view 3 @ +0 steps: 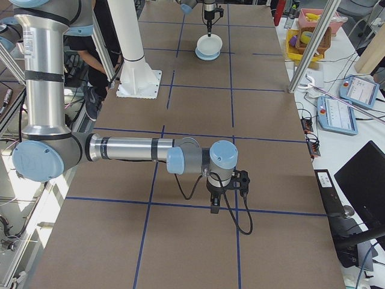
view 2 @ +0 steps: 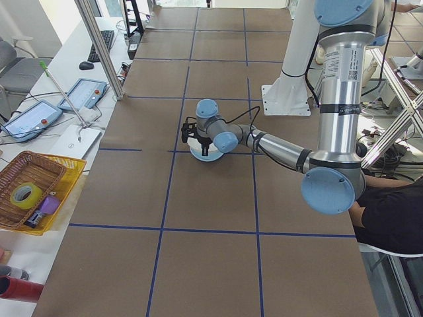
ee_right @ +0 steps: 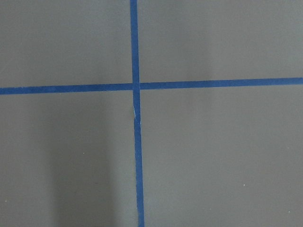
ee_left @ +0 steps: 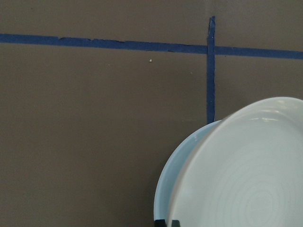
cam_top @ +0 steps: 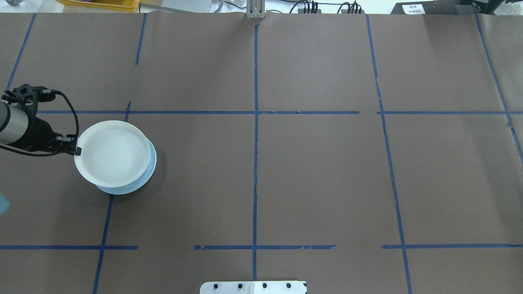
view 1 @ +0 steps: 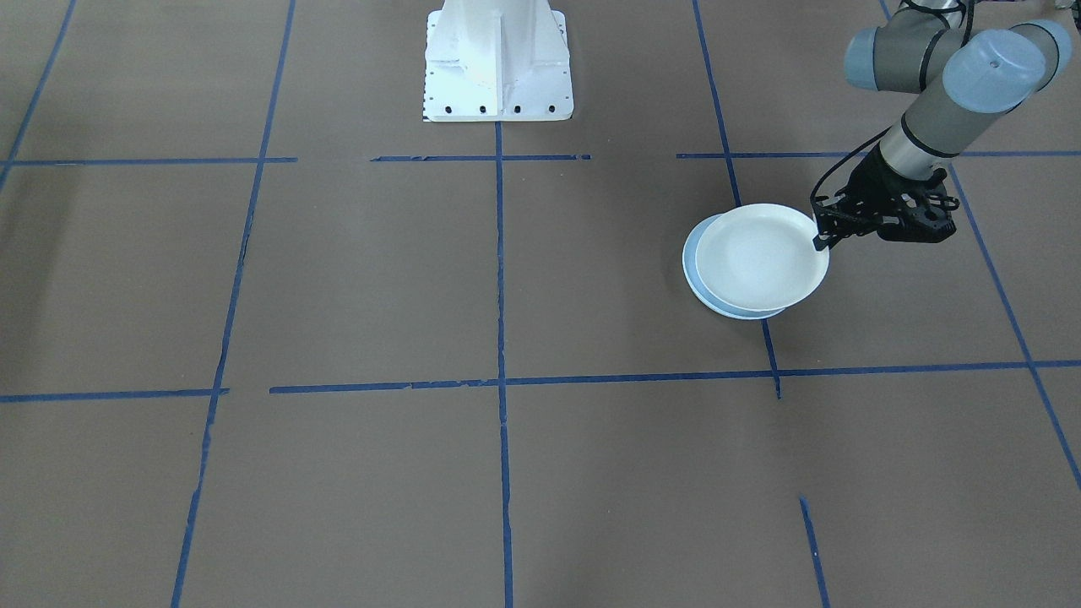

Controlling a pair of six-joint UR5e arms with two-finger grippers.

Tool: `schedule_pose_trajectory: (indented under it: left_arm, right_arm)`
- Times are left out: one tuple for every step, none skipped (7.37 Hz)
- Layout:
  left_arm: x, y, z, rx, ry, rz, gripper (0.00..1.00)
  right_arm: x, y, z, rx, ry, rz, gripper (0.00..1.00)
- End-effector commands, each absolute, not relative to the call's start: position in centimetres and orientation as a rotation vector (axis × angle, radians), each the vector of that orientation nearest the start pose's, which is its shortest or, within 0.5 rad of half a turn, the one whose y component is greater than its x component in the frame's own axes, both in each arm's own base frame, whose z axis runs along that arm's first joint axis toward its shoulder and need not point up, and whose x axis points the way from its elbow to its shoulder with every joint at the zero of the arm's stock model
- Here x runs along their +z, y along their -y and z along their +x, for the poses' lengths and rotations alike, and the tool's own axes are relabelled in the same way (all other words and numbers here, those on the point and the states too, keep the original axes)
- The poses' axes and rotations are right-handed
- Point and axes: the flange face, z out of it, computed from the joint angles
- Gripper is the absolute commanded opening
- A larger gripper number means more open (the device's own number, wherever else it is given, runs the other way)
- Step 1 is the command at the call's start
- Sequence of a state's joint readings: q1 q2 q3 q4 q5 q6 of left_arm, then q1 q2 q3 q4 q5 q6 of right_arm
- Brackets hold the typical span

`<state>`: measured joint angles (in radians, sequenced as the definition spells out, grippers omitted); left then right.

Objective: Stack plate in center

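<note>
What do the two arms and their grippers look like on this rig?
Both arms have silver tube links with pale blue joint caps. The left gripper and the right gripper are black, with a black cable looping along each wrist. The left arm's upright link carries a small label.

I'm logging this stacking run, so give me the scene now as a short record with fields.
top plate: white plate, held at its rim, over the lower plate and offset from it
lower plate: pale blue plate, flat on the table
left end effector: shut on the white plate's rim
right end effector: far from the plates, above bare table; state unclear
stack position: robot's left side, not the table's middle
</note>
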<state>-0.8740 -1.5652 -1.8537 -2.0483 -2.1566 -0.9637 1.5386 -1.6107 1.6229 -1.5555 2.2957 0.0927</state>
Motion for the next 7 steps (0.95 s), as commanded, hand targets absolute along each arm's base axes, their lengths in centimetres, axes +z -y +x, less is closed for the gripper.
schedule_pose_trajectory:
  left_arm:
    - [46.9, 44.1, 25.3, -0.027, -0.92, 0.104, 1.0]
    - [46.2, 44.2, 24.6, -0.007, -0.938, 0.109, 1.0]
    - [46.3, 45.2, 22.7, 0.016, -0.929, 0.157, 1.0]
    - [46.5, 46.4, 20.2, 0.082, -0.906, 0.234, 1.0]
    - [47.3, 47.7, 17.2, 0.126, -0.867, 0.292, 1.0]
    - [48.4, 49.1, 13.7, 0.204, -0.799, 0.334, 1.0]
    - [49.9, 50.1, 10.0, 0.274, -0.738, 0.363, 1.0]
  right_arm:
    - [65.4, 47.9, 5.2, 0.047, 0.726, -0.019, 1.0]
    - [65.4, 47.9, 5.3, 0.05, 0.726, -0.019, 1.0]
    - [65.4, 47.9, 5.2, 0.047, 0.726, -0.019, 1.0]
    - [65.4, 47.9, 5.2, 0.047, 0.726, -0.019, 1.0]
    - [65.4, 47.9, 5.2, 0.049, 0.726, -0.019, 1.0]
    - [65.4, 47.9, 5.2, 0.049, 0.726, -0.019, 1.0]
    - [65.4, 47.9, 5.2, 0.049, 0.724, -0.019, 1.0]
